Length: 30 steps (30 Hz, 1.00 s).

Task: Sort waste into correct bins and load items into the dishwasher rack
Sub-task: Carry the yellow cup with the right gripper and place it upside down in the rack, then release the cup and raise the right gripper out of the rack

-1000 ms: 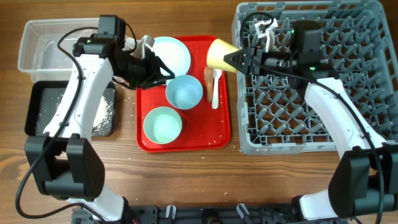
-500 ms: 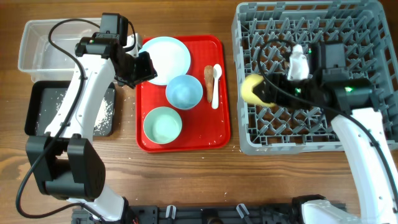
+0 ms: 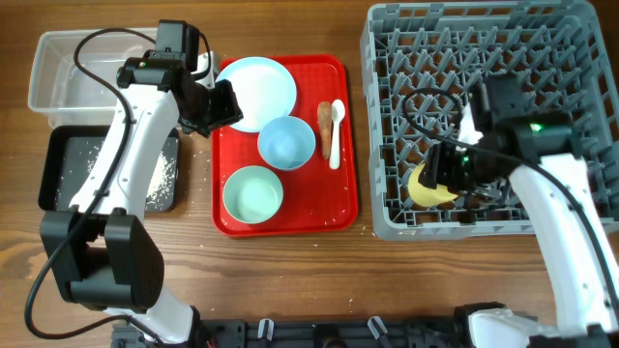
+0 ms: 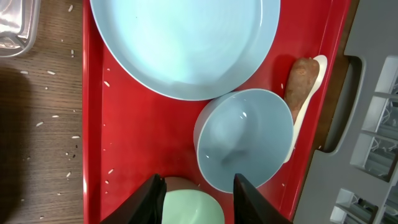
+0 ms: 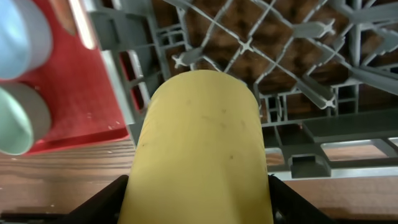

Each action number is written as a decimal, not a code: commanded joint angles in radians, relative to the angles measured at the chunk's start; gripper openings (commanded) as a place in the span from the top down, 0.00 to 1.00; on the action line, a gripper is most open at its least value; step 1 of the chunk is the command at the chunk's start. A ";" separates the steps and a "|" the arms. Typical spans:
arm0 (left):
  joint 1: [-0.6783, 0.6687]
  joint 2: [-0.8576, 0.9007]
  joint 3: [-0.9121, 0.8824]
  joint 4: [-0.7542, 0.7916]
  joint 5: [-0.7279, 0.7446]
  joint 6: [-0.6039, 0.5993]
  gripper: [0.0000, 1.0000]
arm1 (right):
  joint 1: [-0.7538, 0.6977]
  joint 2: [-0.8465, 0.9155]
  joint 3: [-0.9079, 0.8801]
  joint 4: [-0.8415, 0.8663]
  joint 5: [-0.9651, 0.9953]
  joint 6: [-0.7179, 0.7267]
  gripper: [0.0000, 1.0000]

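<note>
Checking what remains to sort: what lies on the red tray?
A plate, blue bowl, green bowl, white spoon and brown carrot-like piece. Anything beneath the dishes is covered.

This is looking like a robotics lab staging a mock kitchen clean-up: a left arm (image 3: 131, 145) and a right arm (image 3: 561, 222), both trailing black cables, are reaching over a plain wooden counter (image 3: 290, 280), which is carrying a grey dishwasher rack (image 3: 416, 224) and a red serving tray (image 3: 329, 198).

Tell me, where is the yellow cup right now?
In the overhead view, the yellow cup sits in the right hand, low inside the grey dishwasher rack near its front edge, just right of the red tray.
</note>
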<state>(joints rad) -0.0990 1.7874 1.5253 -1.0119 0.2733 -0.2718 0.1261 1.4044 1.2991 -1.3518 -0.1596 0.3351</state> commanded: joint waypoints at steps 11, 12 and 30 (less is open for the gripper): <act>-0.004 -0.022 0.017 0.003 -0.018 -0.005 0.63 | 0.119 0.243 0.018 -0.001 0.048 0.064 0.66; -0.004 -0.022 0.017 0.003 -0.018 -0.005 0.63 | 0.120 0.253 0.018 0.005 0.048 0.064 0.66; -0.004 -0.022 0.017 0.003 -0.018 -0.005 0.57 | 0.120 0.271 0.105 0.039 0.047 0.058 0.24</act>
<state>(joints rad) -0.0990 1.7874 1.5253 -1.0119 0.2657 -0.2726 0.2436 1.6756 1.3117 -1.3098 -0.1287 0.3851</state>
